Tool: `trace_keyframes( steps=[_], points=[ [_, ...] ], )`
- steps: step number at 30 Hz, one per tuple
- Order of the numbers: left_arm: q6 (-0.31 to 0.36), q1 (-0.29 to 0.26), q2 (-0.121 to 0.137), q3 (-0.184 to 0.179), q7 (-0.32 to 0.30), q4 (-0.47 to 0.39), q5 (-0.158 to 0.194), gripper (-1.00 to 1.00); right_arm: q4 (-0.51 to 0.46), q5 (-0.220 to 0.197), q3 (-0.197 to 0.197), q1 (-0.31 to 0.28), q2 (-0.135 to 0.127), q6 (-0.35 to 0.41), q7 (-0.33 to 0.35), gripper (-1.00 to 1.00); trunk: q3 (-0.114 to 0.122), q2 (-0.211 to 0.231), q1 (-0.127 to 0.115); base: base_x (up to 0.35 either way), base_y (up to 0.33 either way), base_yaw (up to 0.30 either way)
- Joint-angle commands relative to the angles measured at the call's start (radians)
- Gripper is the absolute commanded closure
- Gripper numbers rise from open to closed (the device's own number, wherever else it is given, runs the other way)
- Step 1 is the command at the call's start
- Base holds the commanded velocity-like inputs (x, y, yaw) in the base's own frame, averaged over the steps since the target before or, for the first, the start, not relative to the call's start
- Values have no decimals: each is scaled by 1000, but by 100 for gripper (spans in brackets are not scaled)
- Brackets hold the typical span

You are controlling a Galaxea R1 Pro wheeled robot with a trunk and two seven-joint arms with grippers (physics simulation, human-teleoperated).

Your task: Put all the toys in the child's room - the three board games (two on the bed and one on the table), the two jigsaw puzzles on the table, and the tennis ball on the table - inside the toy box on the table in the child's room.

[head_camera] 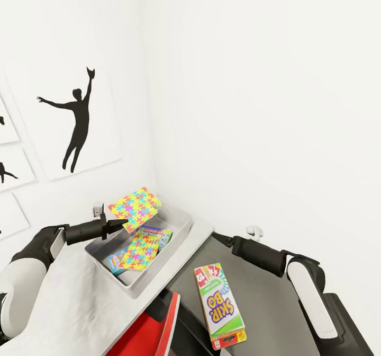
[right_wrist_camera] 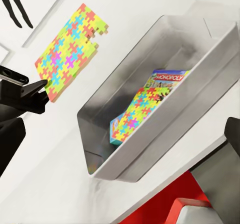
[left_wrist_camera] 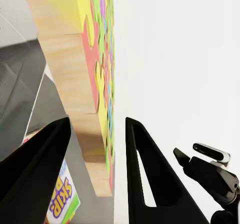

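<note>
Left pincer (head_camera: 117, 225) on one jigsaw puzzle (head_camera: 134, 209)

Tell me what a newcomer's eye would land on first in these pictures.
First, the bright jigsaw puzzle held in the air by the left gripper above the grey toy box, where a second puzzle and the Monopoly box already lie. Next, the SKIP-BO box lying apart, below the right arm. On the wall hangs a black silhouette picture.
</note>
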Motion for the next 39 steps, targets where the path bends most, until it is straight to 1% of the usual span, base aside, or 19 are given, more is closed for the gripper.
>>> trace_keyframes(
  steps=[1, 6, 9, 10, 11, 12, 13, 14, 15, 16, 17, 18, 20, 22, 24, 26, 30, 35, 39],
  points=[
    [10, -1, 0, 2, -2, 0, 0, 100, 0, 6, 0, -1, 0, 3, 6, -100, -2, -2, 1, 100, 1, 0],
    [17, -1, 0, 2, 2, 1, 0, 100, 0, 6, 0, -2, 0, 3, 6, -100, -2, -2, 1, 36, 0, 0],
    [21, -1, -3, 2, 27, 4, -3, 100, 0, 6, 0, -2, -1, 3, 5, -100, -2, -2, 1, 5, 0, 0],
    [22, -1, -8, 3, 72, 5, -3, 100, 0, 6, 0, -2, -3, 3, 6, -100, -2, -2, 1, 2, 0, 0],
    [21, -3, -20, 3, 123, 5, -2, 100, 0, 6, 0, -1, -4, 3, 6, -100, -2, -2, 1, 0, 0, 0],
    [21, -9, -37, 6, 190, 6, -1, 100, 0, 6, 0, -1, -5, 3, 6, -100, -2, -2, 1, 0, 0, 0],
    [20, -18, -54, 15, 261, 6, 2, 100, 0, 6, 0, -1, -5, 3, 6, -100, -2, -2, 1, 0, 0, 0],
    [19, -35, -78, 40, 362, 6, 15, 100, 0, 6, 0, -1, -3, 3, 6, -100, -2, -2, 1, 0, 0, 0],
    [18, -48, -96, 60, 431, 6, 35, 100, 0, 6, 0, -1, -2, 3, 5, -100, -2, -2, 1, 0, 0, 0],
    [17, -61, -117, 81, 523, 6, 68, 100, 0, 6, 0, -1, -2, 3, 6, -100, -2, -2, 1, 0, 0, 0],
    [15, -70, -135, 93, 614, 6, 111, 100, 0, 6, 0, -1, -3, 3, 6, -100, -2, -2, 1, 0, 0, 0],
    [10, -75, -150, 99, 691, 6, 154, 100, 0, 6, 0, -1, -3, 2, 7, -100, -2, -2, 1, 0, 0, 0],
    [-21, -77, -167, 102, 769, 8, 201, 100, 0, 6, 0, -1, -2, 2, 7, -100, -2, -2, 1, 0, 0, 0],
    [-77, -79, -175, 103, 829, 17, 227, 100, 0, 6, 0, 0, -4, 3, 7, -100, -2, -2, 1, 0, 0, 0],
    [-107, -79, -178, 103, 854, 42, 235, 100, 0, 6, -1, 0, -8, 3, 10, -100, -2, -2, 1, 0, 0, 0],
    [-122, -79, -179, 102, 862, 58, 236, 100, 0, 6, -1, 0, -9, 4, 11, -100, -2, -2, 1, 0, 0, 0],
    [-138, -79, -179, 97, 866, 73, 233, 100, 0, 6, -1, 0, -10, 4, 13, -100, -2, -2, 1, 0, 0, 0],
    [-148, -79, -177, 92, 864, 144, 228, 100, 0, 6, -1, 0, -10, 4, 13, -100, -2, -2, 1, 0, 0, 0],
    [-163, -78, -177, 88, 861, 161, 226, 100, 0, 6, -1, 0, -10, 4, 13, -100, -2, -2, 1, 0, 0, 0]
  ],
)
